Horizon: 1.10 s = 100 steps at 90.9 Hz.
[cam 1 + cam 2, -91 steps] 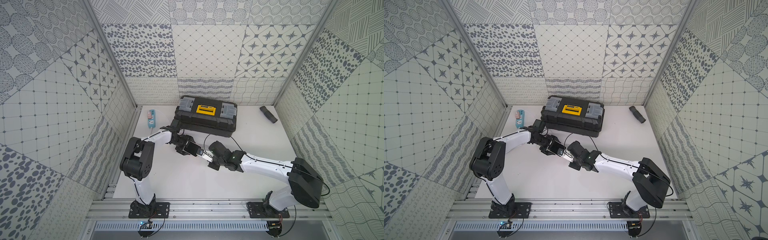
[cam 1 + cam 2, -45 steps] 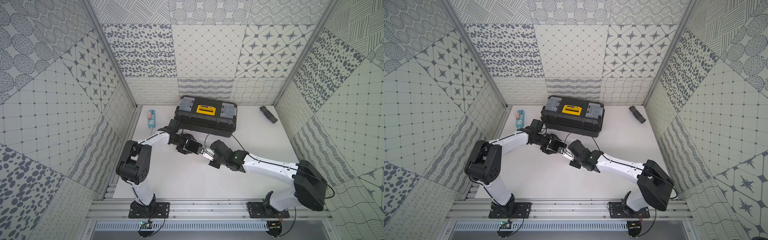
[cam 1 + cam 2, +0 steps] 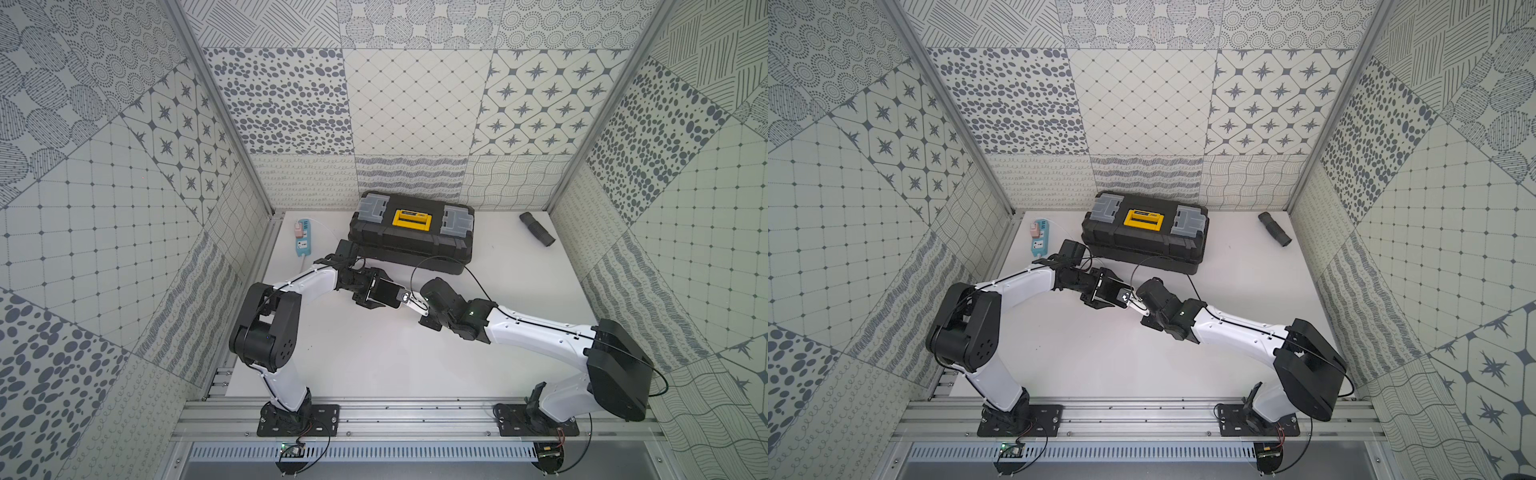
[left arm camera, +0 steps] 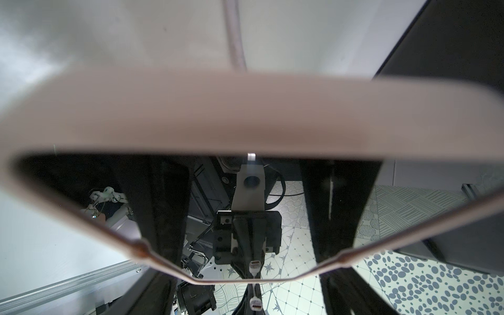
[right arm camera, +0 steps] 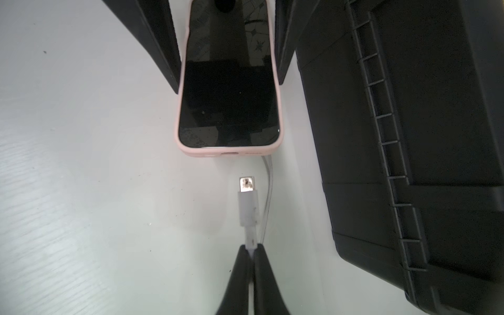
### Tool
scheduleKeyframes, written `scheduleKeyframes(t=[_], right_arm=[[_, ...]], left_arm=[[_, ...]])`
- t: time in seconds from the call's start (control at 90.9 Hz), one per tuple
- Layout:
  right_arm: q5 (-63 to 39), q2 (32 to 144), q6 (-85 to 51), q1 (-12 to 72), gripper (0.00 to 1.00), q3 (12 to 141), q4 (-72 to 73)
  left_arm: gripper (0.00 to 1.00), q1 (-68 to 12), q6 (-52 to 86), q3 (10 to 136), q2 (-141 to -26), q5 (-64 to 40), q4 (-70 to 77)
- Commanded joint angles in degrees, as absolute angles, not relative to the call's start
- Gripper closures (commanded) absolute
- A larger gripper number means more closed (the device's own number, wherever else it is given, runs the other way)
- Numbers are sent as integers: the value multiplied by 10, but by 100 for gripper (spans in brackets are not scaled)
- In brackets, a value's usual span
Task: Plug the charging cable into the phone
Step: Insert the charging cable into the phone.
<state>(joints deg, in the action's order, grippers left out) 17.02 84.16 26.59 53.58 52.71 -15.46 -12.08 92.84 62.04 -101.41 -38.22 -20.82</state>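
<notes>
Arms met over the middle of the white worktop [image 3: 374, 365] in both top views, just in front of a black toolbox [image 3: 411, 239]. The left claw [image 3: 376, 291] gripped the phone [image 3: 387, 293] by its two long edges, screen up. The phone's long axis ran from that claw straight towards the right claw [image 3: 413, 305], which faced it head-on. A blue power strip [image 3: 302, 237] lay near the left wall.

From the left wrist, the phone's pale pink rim [image 4: 245, 109] filled most of the frame, blurred. Past its far end the connector [image 4: 255, 300] pointed back at it.

From the right wrist, the right claw [image 5: 252, 252] was pinched tight on the charging cable [image 5: 251, 234] just behind the connector. The connector's length ran nearly in line with the phone's. Its metal tip aimed at the port [image 5: 230, 154] in the phone's near end, a little off to one side, with a small gap between them. The left claw's fingers [image 5: 163, 41] pressed against both long sides of the phone. Another stretch of cable slipped under the phone's corner, and the toolbox stood close alongside.
</notes>
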Motion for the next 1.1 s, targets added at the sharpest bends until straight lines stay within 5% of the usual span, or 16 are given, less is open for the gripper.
scheduleKeyframes(t=[0.0,1.09], right_arm=[[136,844,260,534,100,543,-137],[98,855,230,518,100,550,-158]], left_arm=[[100,-110,935,619,-1002,-424,-182],[100,-112,959,590,-984,-433,-138]])
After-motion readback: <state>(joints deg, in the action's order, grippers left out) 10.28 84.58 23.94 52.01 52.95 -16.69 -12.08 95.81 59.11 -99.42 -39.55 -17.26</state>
